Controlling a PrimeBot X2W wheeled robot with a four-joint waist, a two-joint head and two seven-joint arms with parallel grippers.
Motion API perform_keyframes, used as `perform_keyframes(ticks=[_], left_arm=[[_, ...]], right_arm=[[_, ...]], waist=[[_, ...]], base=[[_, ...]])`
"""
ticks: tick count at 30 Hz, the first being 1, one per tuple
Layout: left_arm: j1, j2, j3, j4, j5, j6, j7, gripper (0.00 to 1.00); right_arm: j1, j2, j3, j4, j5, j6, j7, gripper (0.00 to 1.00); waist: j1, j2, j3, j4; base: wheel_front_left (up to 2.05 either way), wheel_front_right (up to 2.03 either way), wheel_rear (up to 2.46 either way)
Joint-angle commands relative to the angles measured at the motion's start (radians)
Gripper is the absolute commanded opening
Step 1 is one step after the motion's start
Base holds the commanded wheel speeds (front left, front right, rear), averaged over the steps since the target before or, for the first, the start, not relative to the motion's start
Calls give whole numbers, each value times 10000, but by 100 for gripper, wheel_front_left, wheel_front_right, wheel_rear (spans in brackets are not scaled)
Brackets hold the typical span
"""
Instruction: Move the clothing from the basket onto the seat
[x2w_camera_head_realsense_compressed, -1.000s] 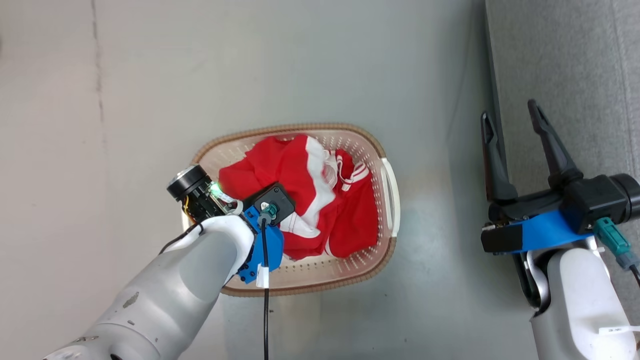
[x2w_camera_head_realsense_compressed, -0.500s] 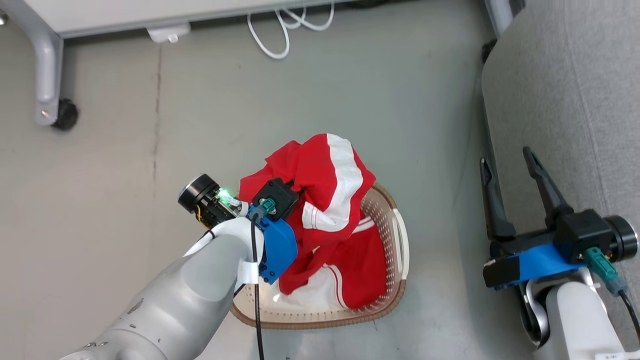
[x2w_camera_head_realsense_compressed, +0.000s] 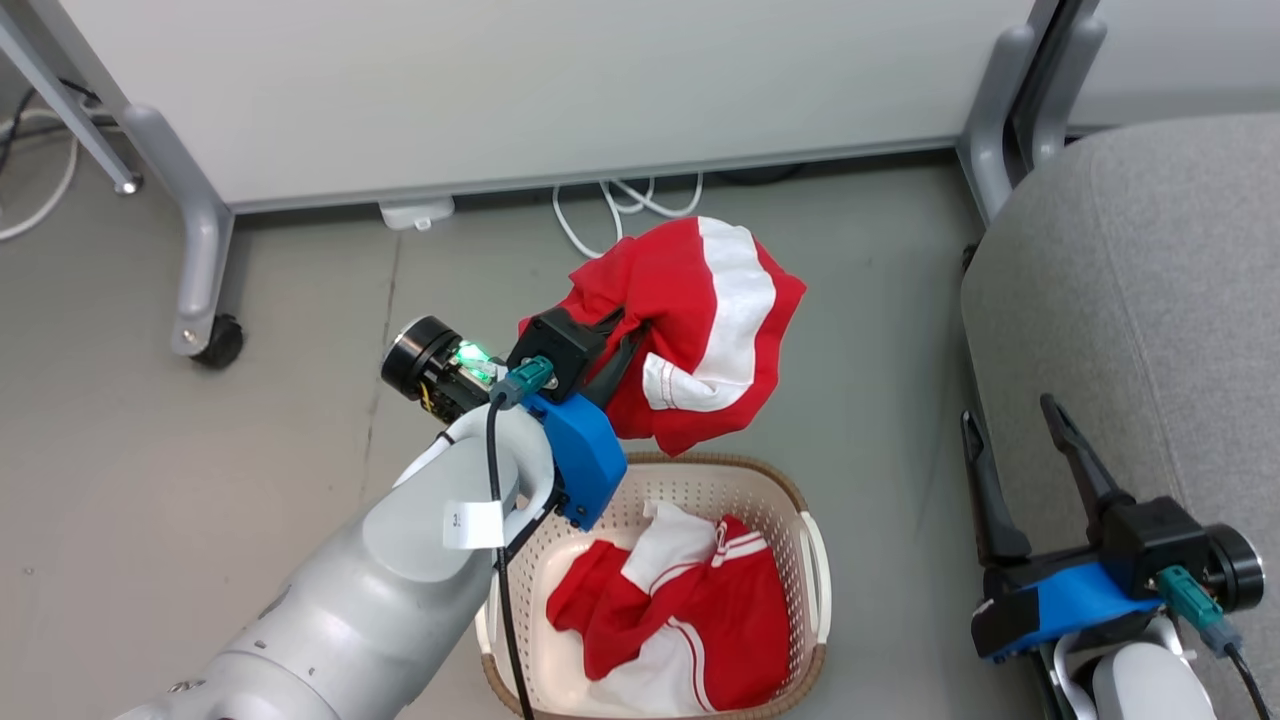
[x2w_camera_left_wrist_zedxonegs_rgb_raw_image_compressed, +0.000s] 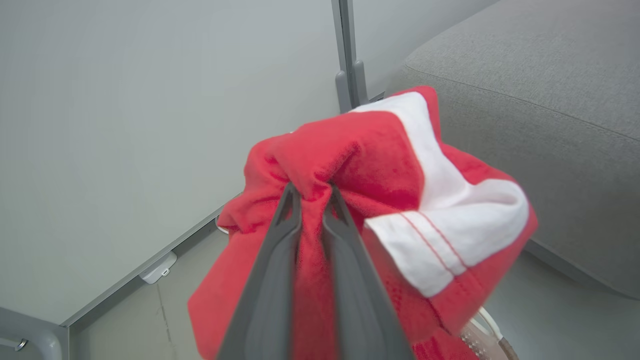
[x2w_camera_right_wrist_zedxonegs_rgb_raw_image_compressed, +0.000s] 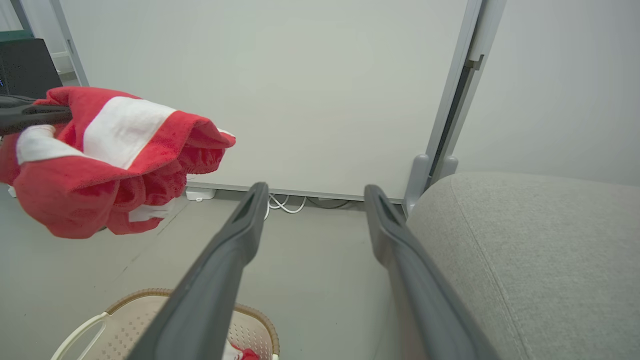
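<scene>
Clothing pinched in the left gripper's fingers, half in the basket a second ago, now hangs clear above it, ready for the seat; a second garment lies inside. The right gripper's fingers gape wide, empty.

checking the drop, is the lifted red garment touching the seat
Apart. In the right wrist view, wall and floor show between the lifted garment, held by the left gripper, and the seat.
</scene>
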Motion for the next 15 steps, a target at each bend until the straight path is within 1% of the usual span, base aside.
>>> perform_keyframes(ticks=[1, 6, 15], left_arm=[[182, 29, 183, -180, 73, 83, -46, 0], [470, 45, 601, -691, 293, 158, -47, 0], [995, -17, 906, -1271, 607, 143, -48, 0]], right_arm=[[222, -37, -28, 21, 30, 4, -37, 100], [571, -38, -45, 97, 100, 4, -37, 100], [1186, -37, 32, 182, 261, 3, -37, 100]], waist=[[2, -1, -357, 99], [2, -1, -812, 184], [2, -1, -1461, 327]], base=[[0, 0, 0], [0, 0, 0], [0, 0, 0]])
